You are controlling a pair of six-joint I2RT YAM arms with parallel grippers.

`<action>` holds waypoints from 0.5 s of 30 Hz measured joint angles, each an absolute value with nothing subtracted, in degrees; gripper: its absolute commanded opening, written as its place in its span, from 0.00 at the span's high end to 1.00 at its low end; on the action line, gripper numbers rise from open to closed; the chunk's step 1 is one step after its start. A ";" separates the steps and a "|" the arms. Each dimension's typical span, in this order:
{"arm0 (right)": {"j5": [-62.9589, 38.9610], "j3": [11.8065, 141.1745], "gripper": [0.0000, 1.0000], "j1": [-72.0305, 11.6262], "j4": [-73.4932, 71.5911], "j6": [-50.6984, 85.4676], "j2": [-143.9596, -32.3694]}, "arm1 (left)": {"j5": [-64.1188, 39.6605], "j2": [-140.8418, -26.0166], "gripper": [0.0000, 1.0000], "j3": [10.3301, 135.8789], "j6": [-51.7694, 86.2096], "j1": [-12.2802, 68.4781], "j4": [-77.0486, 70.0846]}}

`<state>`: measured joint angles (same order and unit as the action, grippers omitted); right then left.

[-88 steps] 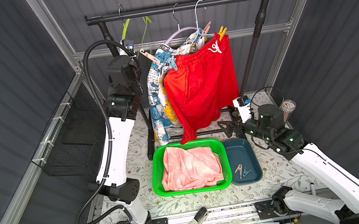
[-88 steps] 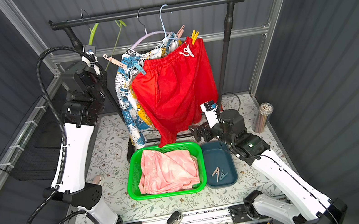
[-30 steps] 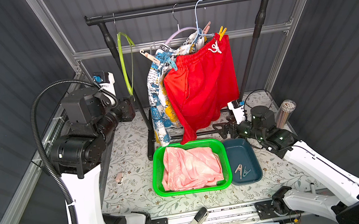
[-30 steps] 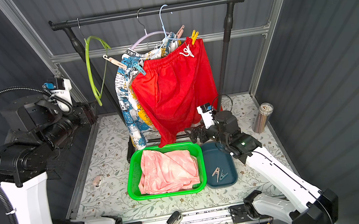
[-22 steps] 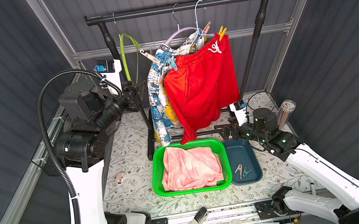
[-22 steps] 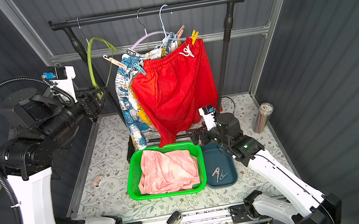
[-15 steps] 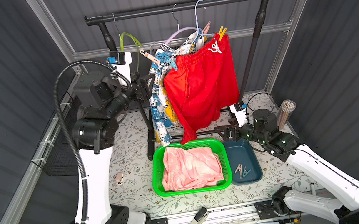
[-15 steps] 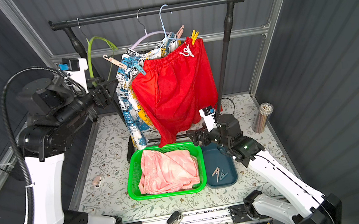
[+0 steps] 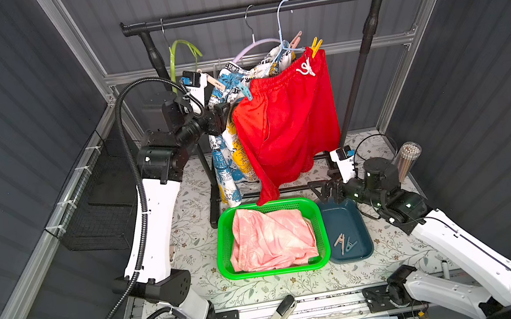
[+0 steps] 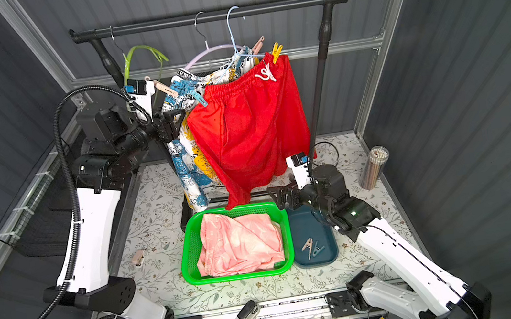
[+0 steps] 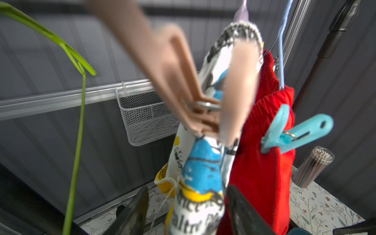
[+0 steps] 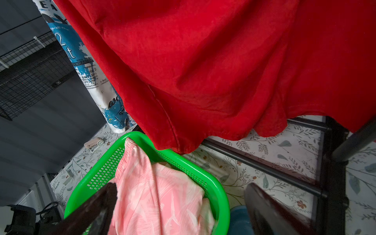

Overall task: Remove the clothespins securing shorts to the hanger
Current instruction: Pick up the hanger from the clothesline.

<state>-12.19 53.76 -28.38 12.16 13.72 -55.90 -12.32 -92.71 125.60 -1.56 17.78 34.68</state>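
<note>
- Swinging in from the left edge of the table (image 9: 265, 289) a second ago, the left arm (image 9: 154, 222) has brought the left gripper (image 9: 224, 117) up to the printed shorts (image 9: 233, 156) hanging from the rail (image 9: 260, 8).
- Its jaws stand partway open. In the left wrist view one finger is on each side of the printed cloth, and they are closed on nothing.
- Just above them, the beige clothespin (image 11: 183, 97) is clipped on the waistband of those shorts.
- The blue clothespin (image 9: 246, 90) pinches the corner of the red shorts (image 9: 287, 128) nearer the left gripper.
- At the far corner, the yellow clothespin (image 9: 315, 46) grips the waistband by the blue hanger (image 9: 279, 24), and a pink clothespin (image 9: 295, 39) sticks up just beside it.
- Low by the back edge of the blue tray (image 9: 344, 219), the right gripper (image 9: 322, 188) has barely shifted. Its jaws are spread wide and empty.
- The pink shorts (image 9: 271, 236) lie crumpled in the green basket (image 9: 221, 239).
- Two loose clothespins (image 9: 344, 244) lie in the tray next to it.
</note>
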 measured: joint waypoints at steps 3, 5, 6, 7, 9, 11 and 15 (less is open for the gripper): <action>-12.21 53.63 0.02 -28.38 12.16 13.72 -55.90 | -13.15 -92.71 0.41 125.62 -2.20 17.78 33.78; -12.21 53.56 0.02 -28.38 12.16 13.72 -55.90 | -13.19 -92.71 0.40 125.62 -2.52 17.78 33.34; -12.23 53.54 0.02 -28.38 12.16 13.72 -55.90 | -13.19 -92.71 0.40 125.62 -2.76 17.78 33.26; -12.27 53.54 0.03 -28.38 12.16 13.74 -55.90 | -13.21 -92.71 0.40 125.62 -2.92 17.78 33.15; -12.45 53.36 0.04 -28.38 12.08 13.72 -55.92 | -13.47 -92.71 0.42 125.62 -3.29 17.78 32.84; -12.69 53.12 0.05 -28.38 12.05 13.78 -55.94 | -13.85 -92.77 0.43 125.60 -3.68 17.78 32.21; -13.32 53.08 0.07 -28.38 12.03 14.00 -56.38 | -15.11 -92.86 0.40 125.51 -3.99 17.78 30.26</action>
<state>-13.32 53.08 -28.38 12.03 14.00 -56.38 -15.11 -92.86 125.51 -3.99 17.78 30.26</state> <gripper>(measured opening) 0.941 0.585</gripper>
